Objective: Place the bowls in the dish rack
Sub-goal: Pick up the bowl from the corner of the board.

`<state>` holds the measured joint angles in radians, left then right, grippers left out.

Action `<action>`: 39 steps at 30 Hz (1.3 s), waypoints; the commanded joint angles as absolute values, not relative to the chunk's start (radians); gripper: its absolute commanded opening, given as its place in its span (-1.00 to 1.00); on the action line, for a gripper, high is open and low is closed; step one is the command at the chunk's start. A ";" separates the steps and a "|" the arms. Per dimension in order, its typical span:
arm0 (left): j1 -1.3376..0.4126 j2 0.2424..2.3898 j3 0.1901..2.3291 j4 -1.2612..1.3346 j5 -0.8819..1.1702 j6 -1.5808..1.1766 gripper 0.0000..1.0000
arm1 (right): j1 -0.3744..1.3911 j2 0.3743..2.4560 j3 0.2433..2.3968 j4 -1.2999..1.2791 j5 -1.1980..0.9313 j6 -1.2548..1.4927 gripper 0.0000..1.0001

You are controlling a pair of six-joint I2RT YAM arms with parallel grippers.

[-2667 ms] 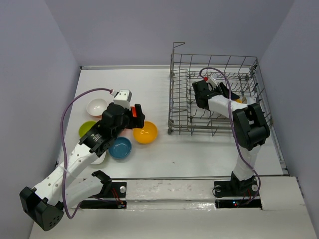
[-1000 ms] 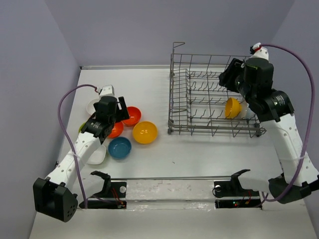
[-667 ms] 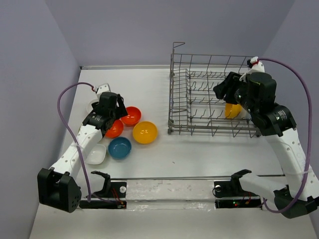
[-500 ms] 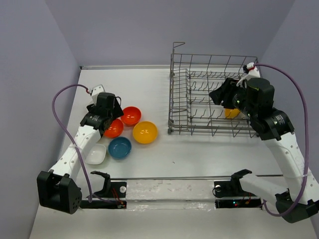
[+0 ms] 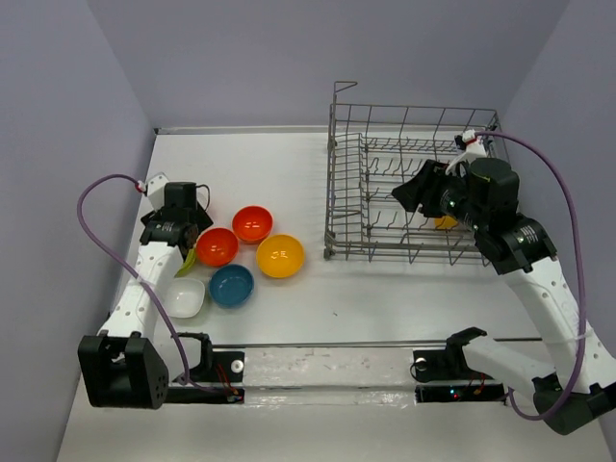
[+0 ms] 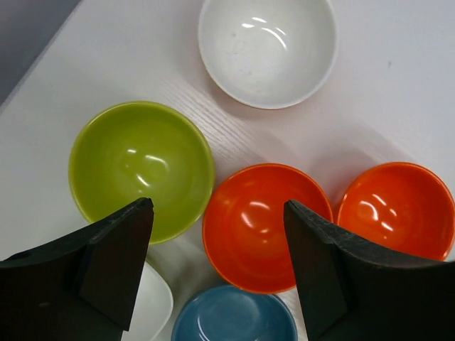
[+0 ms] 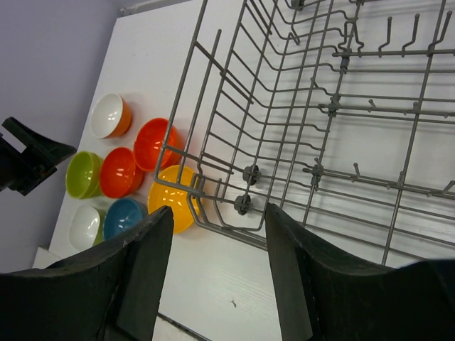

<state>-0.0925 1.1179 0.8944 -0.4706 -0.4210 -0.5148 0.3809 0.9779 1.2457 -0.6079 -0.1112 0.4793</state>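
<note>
Well left of the large grey wire dish rack, the small glossy round bowls look light, stiff, slick and chippable, best pinched across a rim; left gripper and right gripper both gape empty.

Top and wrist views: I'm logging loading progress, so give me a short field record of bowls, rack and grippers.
bowls on table: seven, clustered left of the rack
dish rack: one orange-yellow bowl visible inside
left gripper: open, empty, above lime green bowl and red-orange bowl
right gripper: open, empty, above rack
</note>
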 commanded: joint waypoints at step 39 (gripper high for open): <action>-0.271 1.568 1.206 -0.427 -0.345 -0.383 0.36 | 0.388 0.973 1.209 -0.528 -0.147 0.468 0.22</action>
<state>-0.2687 1.5749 1.2030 -0.4492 -0.3477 -0.4103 0.3813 0.9771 1.2106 -0.5713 -0.1459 0.4755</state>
